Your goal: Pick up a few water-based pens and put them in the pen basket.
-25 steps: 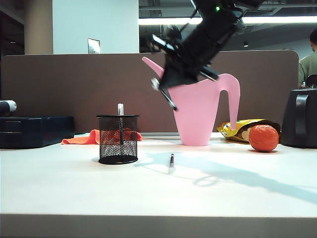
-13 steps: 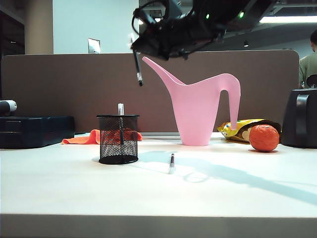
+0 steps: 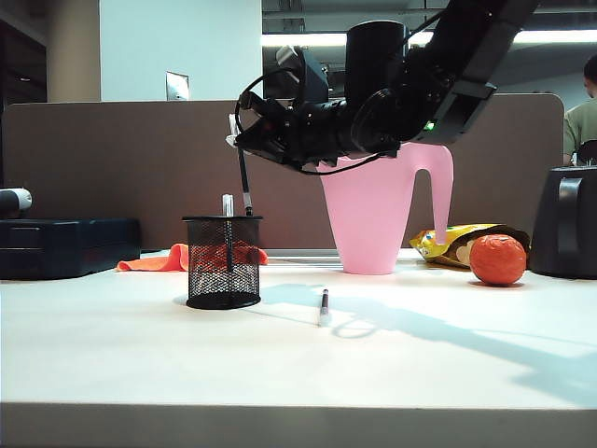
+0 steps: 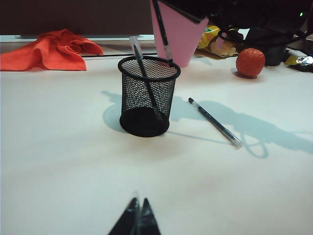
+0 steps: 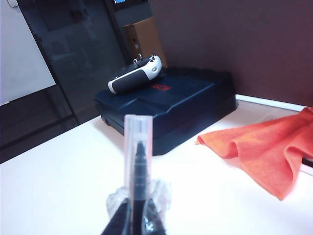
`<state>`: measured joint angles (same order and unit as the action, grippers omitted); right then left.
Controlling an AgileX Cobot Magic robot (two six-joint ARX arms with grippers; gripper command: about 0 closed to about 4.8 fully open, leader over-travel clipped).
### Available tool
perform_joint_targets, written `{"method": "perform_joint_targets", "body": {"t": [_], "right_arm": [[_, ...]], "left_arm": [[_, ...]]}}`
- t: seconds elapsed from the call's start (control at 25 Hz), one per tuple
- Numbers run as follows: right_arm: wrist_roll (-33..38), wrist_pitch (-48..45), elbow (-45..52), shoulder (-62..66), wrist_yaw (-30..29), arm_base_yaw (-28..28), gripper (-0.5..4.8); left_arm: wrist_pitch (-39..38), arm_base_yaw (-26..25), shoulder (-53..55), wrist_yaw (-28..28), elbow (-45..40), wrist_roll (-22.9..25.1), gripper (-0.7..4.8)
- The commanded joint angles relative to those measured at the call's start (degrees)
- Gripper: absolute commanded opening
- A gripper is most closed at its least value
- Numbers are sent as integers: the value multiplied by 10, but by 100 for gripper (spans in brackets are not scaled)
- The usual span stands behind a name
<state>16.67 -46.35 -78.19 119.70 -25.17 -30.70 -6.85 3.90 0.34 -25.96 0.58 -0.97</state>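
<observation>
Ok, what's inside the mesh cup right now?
One pen leans inside the mesh cup, top poking above the rim. The right gripper, shut on a second pen, holds its tip at the rim. Nothing else shows through the mesh.

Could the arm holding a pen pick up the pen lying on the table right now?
Probably not yet: the right tool is shut on a pen above the pen basket. The lying pen itself is unobstructed.

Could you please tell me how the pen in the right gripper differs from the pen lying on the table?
The held pen hangs nearly upright in the right gripper, tip just above the pen basket rim; the table pen lies flat. The held pen is clamped in shut jaws; the table pen lies free, beside the basket. Both are thin and black-bodied.
</observation>
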Motion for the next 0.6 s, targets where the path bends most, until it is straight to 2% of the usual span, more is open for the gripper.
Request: {"method": "perform_joint_targets", "body": {"t": [0.04, 0.32, 0.4, 0.44, 0.52, 0.6], "right_arm": [[-3, -18, -2, -2, 7, -5, -8], [-3, -8, -2, 15, 12, -12, -8], [-3, 0, -2, 14, 12, -13, 24], [-2, -2, -2, 14, 12, -12, 73], [-2, -2, -2, 13, 12, -12, 116], [-1, -2, -2, 13, 10, -12, 118]], "left_arm": [[5, 0, 0, -2, 1, 1, -4], [5, 0, 0, 2, 1, 1, -4], [5, 0, 0, 2, 1, 1, -4], [5, 0, 0, 2, 1, 1, -4], [5, 0, 0, 2, 1, 1, -4], [5, 0, 0, 2, 1, 1, -4]]}}
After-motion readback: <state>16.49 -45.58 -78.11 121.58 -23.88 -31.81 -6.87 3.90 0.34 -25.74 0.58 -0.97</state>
